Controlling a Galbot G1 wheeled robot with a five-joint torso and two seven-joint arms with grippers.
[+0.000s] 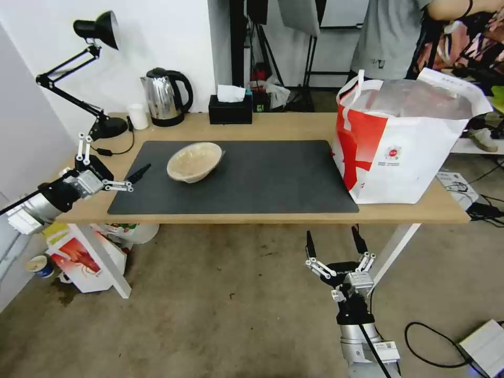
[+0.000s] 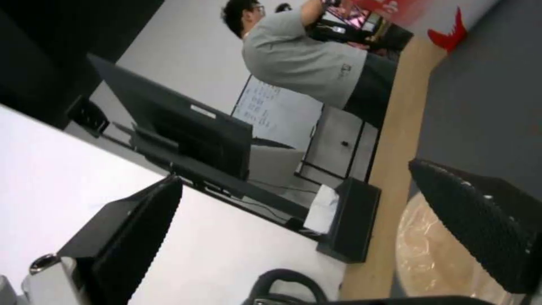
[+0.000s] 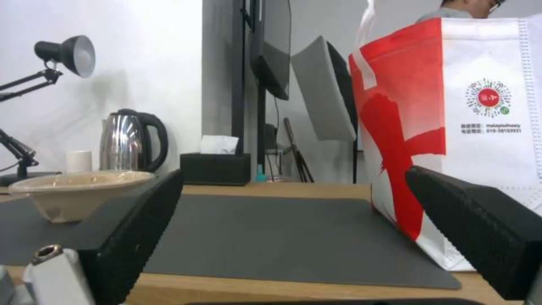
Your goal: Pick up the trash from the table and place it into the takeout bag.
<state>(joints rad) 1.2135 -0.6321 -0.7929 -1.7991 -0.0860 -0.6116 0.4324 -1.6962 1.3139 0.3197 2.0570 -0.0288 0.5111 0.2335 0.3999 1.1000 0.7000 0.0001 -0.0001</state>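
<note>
On the dark grey mat (image 1: 262,178) of the light-wood table (image 1: 283,126) lies a beige shallow bowl (image 1: 194,161), left of centre. The white takeout bag (image 1: 399,142) with its red pattern stands open at the table's right end. My left gripper (image 1: 113,157) hovers open at the table's left edge, a short way left of the bowl (image 2: 429,254). My right gripper (image 1: 334,241) is open below the table's front edge, fingers pointing up, in front of the bag (image 3: 452,127). The right wrist view has the bowl (image 3: 73,190) off to one side.
A black desk lamp (image 1: 100,31), a steel kettle (image 1: 165,97), a small white cup (image 1: 138,115) and a black tissue box (image 1: 230,107) line the table's back edge. A person stands behind the bag. A white-and-red box-like bag (image 1: 79,257) sits on the floor under the left end.
</note>
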